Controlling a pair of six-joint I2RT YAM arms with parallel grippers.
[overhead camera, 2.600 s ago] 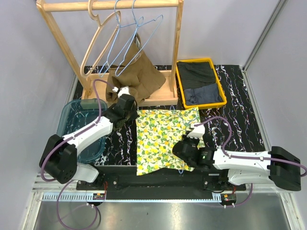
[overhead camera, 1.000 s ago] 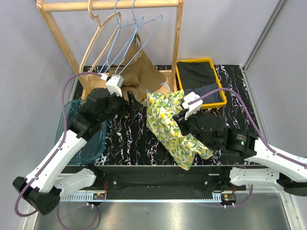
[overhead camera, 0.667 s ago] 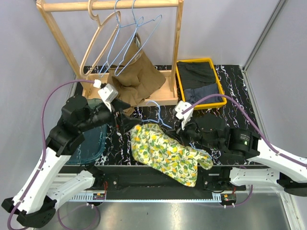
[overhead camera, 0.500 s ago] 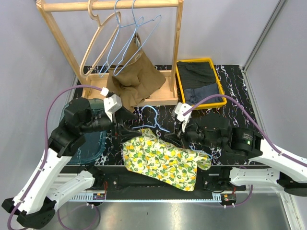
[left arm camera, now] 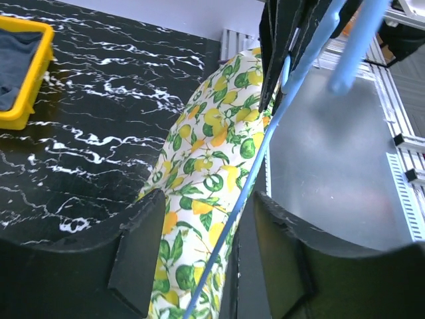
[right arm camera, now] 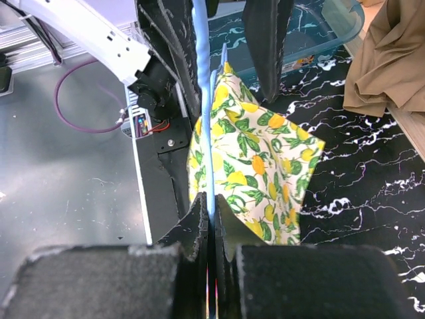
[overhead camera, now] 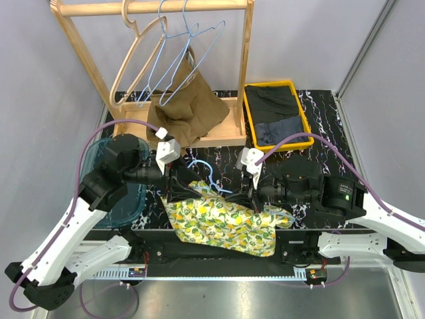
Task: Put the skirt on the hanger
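Note:
The lemon-print skirt (overhead camera: 222, 222) hangs in mid-air above the table's near edge, partly over the front rail. A light blue wire hanger (overhead camera: 202, 166) holds it up, between the two arms. My right gripper (overhead camera: 247, 194) is shut on the hanger's wire (right arm camera: 201, 100), and its wrist view shows the skirt (right arm camera: 259, 159) just beyond. My left gripper (overhead camera: 178, 189) hovers over the skirt (left arm camera: 199, 179). Its fingers (left arm camera: 136, 252) stand apart on either side of the hanger wire (left arm camera: 265, 143) and do not touch it.
A wooden rack (overhead camera: 153, 8) at the back left holds a wooden hanger (overhead camera: 143, 53), blue wire hangers (overhead camera: 186, 46) and a brown garment (overhead camera: 189, 106). A yellow bin (overhead camera: 247, 119) of dark clothes stands at the back right. A clear blue tub (overhead camera: 93, 159) is on the left.
The skirt and hanger came up off the table. The left gripper followed to the hanger wire, and its jaws have narrowed around it.

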